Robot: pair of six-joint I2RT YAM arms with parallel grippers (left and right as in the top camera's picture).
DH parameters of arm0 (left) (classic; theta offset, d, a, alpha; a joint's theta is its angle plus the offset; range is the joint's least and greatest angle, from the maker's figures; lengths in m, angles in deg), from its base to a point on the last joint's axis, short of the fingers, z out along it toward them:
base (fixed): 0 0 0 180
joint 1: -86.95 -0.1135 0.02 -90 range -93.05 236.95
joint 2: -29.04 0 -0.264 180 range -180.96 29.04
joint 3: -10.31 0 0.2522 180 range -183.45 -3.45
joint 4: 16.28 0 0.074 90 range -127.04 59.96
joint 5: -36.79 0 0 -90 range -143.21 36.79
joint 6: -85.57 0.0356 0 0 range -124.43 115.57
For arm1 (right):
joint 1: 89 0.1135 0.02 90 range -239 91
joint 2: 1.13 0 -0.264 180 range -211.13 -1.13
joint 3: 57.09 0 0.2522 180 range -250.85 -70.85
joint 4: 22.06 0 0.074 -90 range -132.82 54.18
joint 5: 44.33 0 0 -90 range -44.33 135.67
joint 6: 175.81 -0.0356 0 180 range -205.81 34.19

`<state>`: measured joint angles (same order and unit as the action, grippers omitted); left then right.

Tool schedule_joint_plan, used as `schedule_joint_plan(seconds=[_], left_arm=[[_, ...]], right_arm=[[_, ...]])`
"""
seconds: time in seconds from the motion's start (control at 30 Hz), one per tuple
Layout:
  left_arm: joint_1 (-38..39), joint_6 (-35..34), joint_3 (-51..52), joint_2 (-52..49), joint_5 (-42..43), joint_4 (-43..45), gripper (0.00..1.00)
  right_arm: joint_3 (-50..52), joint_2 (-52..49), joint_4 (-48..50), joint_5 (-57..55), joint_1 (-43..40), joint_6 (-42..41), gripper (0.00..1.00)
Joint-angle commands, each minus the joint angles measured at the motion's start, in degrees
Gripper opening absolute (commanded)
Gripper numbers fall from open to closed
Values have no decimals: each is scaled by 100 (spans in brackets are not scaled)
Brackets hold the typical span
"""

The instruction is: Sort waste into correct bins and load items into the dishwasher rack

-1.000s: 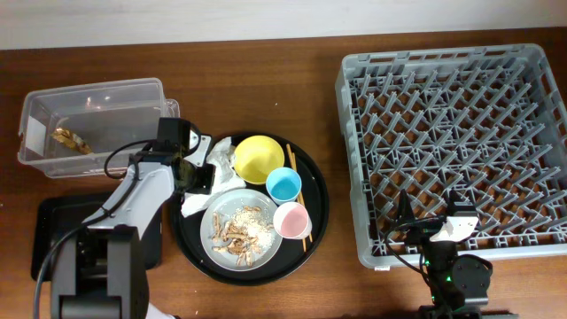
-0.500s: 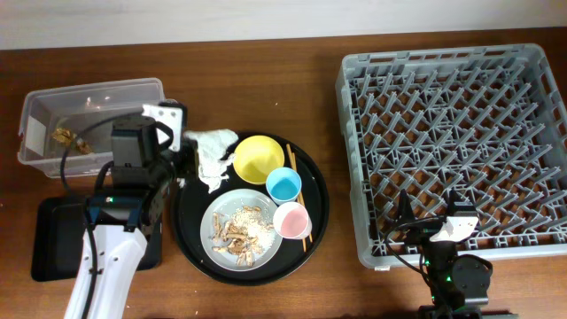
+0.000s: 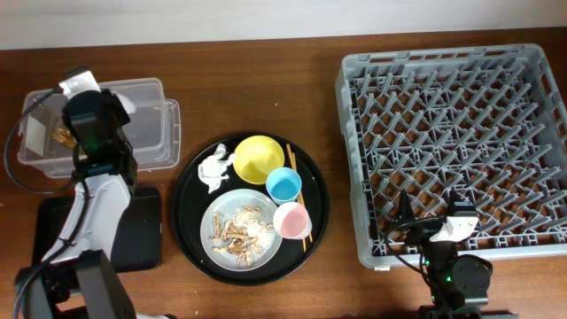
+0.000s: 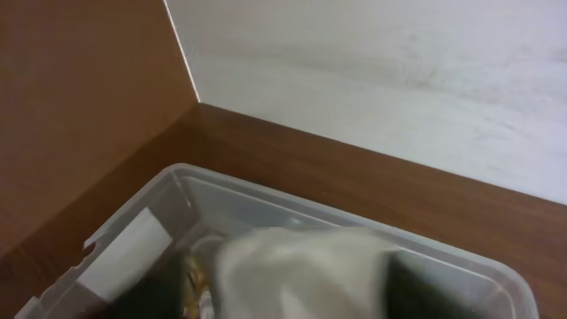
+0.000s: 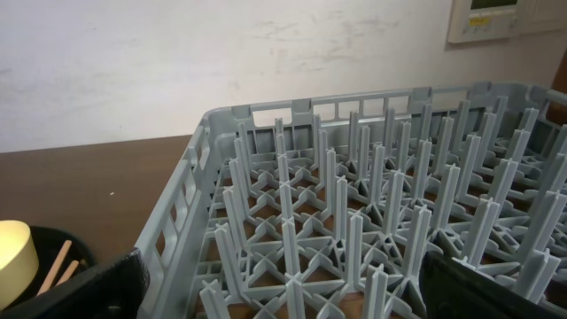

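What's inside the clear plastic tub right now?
A small brownish-gold wrapper lies at one end of the clear rectangular plastic tub. The left arm covers the middle; the wrist view shows only a blurred white mass there.

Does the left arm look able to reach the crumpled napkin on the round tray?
Probably yes. The napkin lies uncovered at the left edge of the round tray, the side nearest the left arm, which hangs over the clear tub; no obstacle shows between.

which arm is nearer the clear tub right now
Left. The left arm is right above the clear tub; the right arm sits far off by the near edge of the rack.
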<state>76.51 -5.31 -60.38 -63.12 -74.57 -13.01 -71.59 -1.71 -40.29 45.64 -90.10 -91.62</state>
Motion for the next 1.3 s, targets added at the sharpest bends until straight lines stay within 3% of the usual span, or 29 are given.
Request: schedule_joint_plan(seconds=[0.0,0.07,0.23,0.27,0.3,0.33,0.4,0.43,0.5,0.6,0.77,1.1,1.27], left_arm=[[-7,2,-44,-35,-50,-74,92],[-7,2,-44,-15,-52,-129,99],[-7,2,-44,39,-50,-568,98],[20,2,-44,142,-50,-699,93],[146,2,-44,402,-39,-813,75],[457,2,-44,914,258,-898,65],[809,2,-44,1434,1119,-1126,56],[1047,2,-44,1661,1921,-1742,52],[1311,2,-44,1602,2839,-2876,52],[1521,348,-44,874,2887,-3838,52],[1521,509,-44,-529,2911,-3908,53],[1521,507,-42,-857,2909,-4127,47],[1521,507,-42,-1014,2911,-3681,47]], right_arm=[[42,37,-24,-48,-42,-24,99],[42,39,-24,-48,-42,-24,99],[42,37,-24,-48,-42,-24,99],[42,37,-24,-48,-42,-24,99],[42,37,-24,-48,-42,-24,99],[42,39,-24,-48,-42,-24,99],[42,37,-22,-48,-42,-24,99],[42,37,-24,-48,-42,-24,99],[42,37,-24,-46,-42,-24,99],[42,39,-24,-48,-42,-24,99],[42,37,-24,-46,-42,-24,99],[42,37,-24,-48,-42,-24,99],[42,39,-24,-48,-42,-24,99]])
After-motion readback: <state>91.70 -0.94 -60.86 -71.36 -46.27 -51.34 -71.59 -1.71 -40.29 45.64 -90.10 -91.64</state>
